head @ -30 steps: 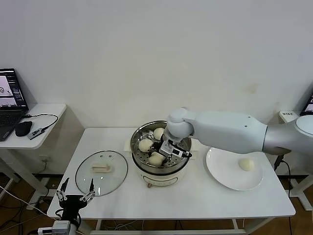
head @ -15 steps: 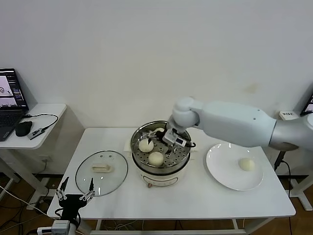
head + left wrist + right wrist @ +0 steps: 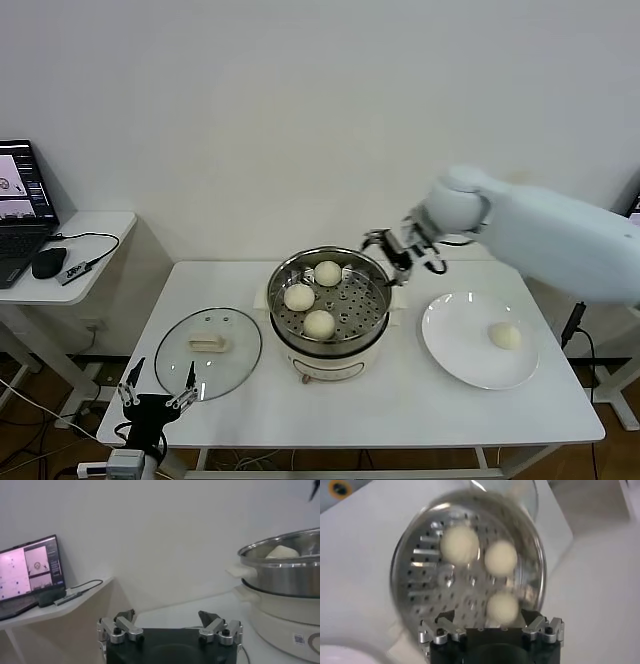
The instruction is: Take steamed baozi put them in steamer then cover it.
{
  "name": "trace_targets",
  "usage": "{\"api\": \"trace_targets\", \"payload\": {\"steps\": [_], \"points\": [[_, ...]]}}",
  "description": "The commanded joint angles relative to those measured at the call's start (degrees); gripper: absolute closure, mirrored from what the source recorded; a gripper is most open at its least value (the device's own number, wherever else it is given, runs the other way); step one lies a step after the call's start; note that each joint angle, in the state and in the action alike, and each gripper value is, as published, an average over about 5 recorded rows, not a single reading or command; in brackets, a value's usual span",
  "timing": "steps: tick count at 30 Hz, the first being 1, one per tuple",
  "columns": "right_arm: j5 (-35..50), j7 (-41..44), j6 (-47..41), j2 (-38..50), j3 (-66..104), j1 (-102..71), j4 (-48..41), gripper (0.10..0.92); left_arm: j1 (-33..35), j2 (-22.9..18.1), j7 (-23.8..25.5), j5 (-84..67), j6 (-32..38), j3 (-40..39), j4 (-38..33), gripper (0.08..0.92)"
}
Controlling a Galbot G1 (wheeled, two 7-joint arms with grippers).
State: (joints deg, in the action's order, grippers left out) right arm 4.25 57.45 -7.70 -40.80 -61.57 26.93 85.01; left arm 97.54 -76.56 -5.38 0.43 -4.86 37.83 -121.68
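Three cream-white baozi [image 3: 319,322] lie in the shiny steel steamer [image 3: 372,318] on its cream-white pot base at the table's middle. A fourth baozi [image 3: 504,336] lies on the white plate [image 3: 455,345] at the right. The glass cover [image 3: 207,346] with its white bar handle lies flat on the table left of the steamer. My right gripper [image 3: 392,256] is open and empty, raised above the steamer's right rim; its wrist view shows the three baozi [image 3: 460,545] below its open jaws. My left gripper [image 3: 156,396] is open and parked above the table's front left corner.
A side desk [image 3: 90,250] with a laptop [image 3: 22,205], mouse and cable stands at the far left. In the left wrist view the steamer [image 3: 282,570] rises at the right. A white wall is behind the table.
My right gripper has let go of a baozi in the steamer, lifted out and moved up and to the right. Three baozi now lie uncovered in the basket. The left arm has not moved.
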Motion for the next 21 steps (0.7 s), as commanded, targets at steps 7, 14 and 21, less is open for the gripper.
{"api": "trace_targets", "payload": {"steps": [7, 14, 21], "points": [[-10.3, 2.3, -6.5, 21.2, 31.8, -37.4, -3.3, 0.203, -0.9, 1.7, 0.2, 0.0, -0.4, -2.1, 0.7, 0.177], [-16.7, 2.6, -3.8, 18.1, 42.2, -48.7, -10.1, 0.203, -1.1, 1.8, 0.2, 0.1, -0.5, -2.5, 1.5, 0.177], [-21.0, 2.3, -0.8, 12.5, 44.3, -48.8, -18.9, 0.203, -0.7, 1.5, 0.2, 0.2, -0.4, -2.5, 1.6, 0.177]]}}
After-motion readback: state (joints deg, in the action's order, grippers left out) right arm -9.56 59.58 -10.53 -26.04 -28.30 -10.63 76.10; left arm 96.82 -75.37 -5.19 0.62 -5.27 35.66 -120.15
